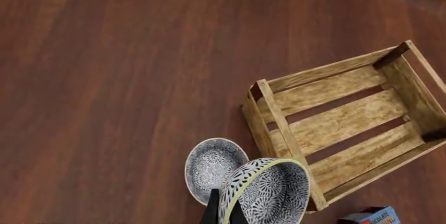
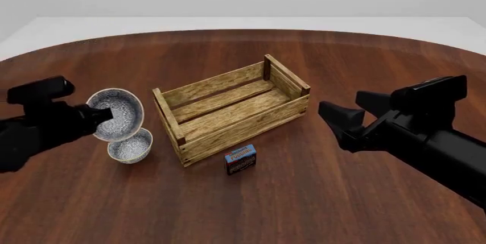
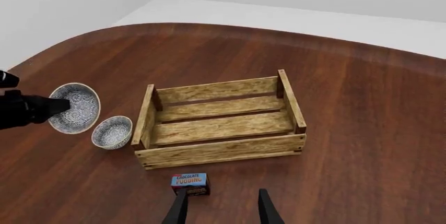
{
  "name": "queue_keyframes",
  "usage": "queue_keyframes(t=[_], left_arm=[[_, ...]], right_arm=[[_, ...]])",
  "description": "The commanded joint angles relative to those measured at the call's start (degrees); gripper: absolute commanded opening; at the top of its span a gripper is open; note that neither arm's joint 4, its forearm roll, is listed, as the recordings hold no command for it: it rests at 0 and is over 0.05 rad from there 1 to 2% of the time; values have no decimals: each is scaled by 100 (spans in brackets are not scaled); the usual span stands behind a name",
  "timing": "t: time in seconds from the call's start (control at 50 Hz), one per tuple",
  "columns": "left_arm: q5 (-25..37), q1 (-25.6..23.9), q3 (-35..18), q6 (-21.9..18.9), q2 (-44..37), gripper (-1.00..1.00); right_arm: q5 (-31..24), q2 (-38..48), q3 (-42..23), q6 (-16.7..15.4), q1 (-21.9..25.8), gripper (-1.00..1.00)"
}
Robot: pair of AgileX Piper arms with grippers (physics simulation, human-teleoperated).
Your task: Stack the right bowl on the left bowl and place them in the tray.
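My left gripper (image 2: pixel 102 120) is shut on the rim of one speckled blue-grey bowl (image 2: pixel 118 113), holding it tilted on edge in the air. Its twin bowl (image 2: pixel 131 146) rests upright on the table just below and slightly right of it; which bowl is the right one and which the left I cannot tell. In the left wrist view the held bowl (image 1: pixel 268 192) hangs beside the resting bowl (image 1: pixel 212 166). The tray, a light-wood slatted crate (image 2: pixel 235 124), stands right of both bowls with nothing inside. My right gripper (image 3: pixel 221 208) hovers open near the crate's right side.
A small blue-and-red chocolate pudding carton (image 2: pixel 241 160) stands on the dark wood table in front of the crate, close under my right gripper in its wrist view (image 3: pixel 190 182). The table's curved far edge (image 2: pixel 243 30) runs behind the crate.
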State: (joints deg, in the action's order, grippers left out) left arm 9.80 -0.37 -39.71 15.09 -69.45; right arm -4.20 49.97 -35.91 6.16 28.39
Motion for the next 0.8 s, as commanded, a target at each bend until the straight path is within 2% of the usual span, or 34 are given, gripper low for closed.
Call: queue_keyframes(t=[0.02, 0.52, 0.8], left_arm=[[-224, -258, -78, 42, -725, -100], [-917, -91, 3, 105, -1809, -100], [-1118, -99, 99, 202, -2045, -100]], right_arm=[[-6, -1, -10, 10, -1, 100], [-6, -1, -10, 8, -1, 100], [-6, 0, -10, 11, -1, 100]])
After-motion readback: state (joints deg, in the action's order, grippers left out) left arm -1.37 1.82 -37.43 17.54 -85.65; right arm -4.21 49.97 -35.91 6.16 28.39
